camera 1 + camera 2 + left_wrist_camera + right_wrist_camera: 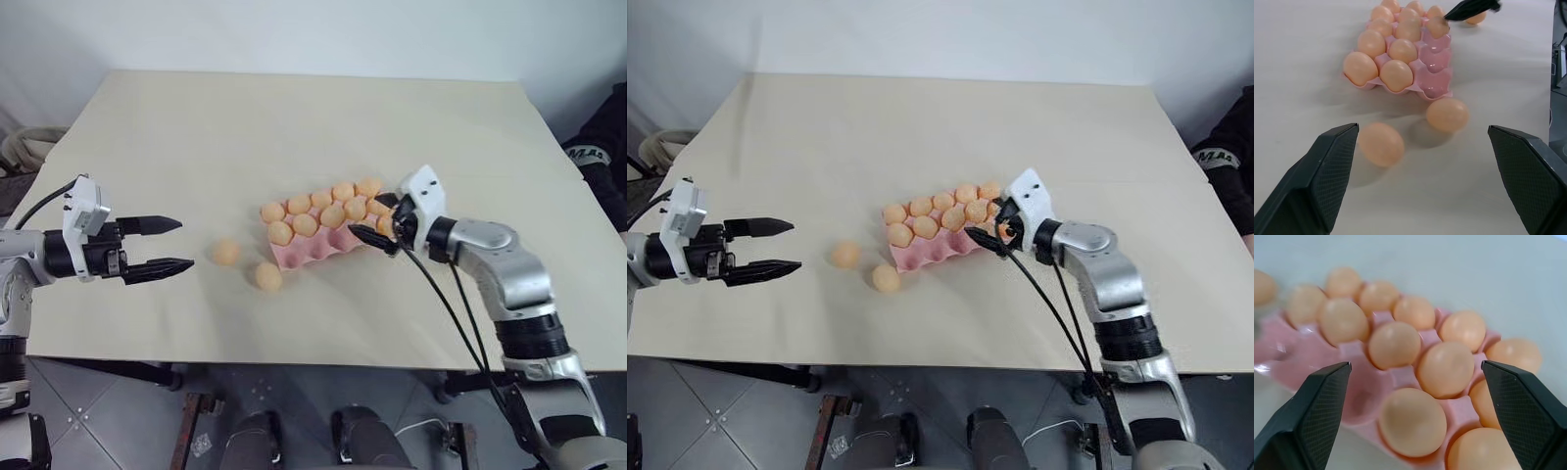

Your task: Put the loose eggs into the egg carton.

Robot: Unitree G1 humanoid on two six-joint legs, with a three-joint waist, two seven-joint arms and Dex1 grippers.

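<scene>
Two loose eggs (226, 252) (267, 276) lie on the pale table, just left of the pink egg carton (315, 251). Eggs fill the carton's back and middle rows. Its front row has bare cups (1435, 89) at the left end and eggs at the right end. My left gripper (185, 243) hovers open to the left of the loose eggs, pointing at them, with nothing between its fingers. In the left wrist view one loose egg (1381, 144) lies close ahead of it. My right gripper (365, 215) stands open just over the carton's right end, holding nothing.
The table's front edge (294, 364) runs well below the loose eggs. A person's dark sleeve (600, 147) shows at the right edge. Black cables (460, 323) hang from my right arm. Wide bare tabletop lies behind the carton.
</scene>
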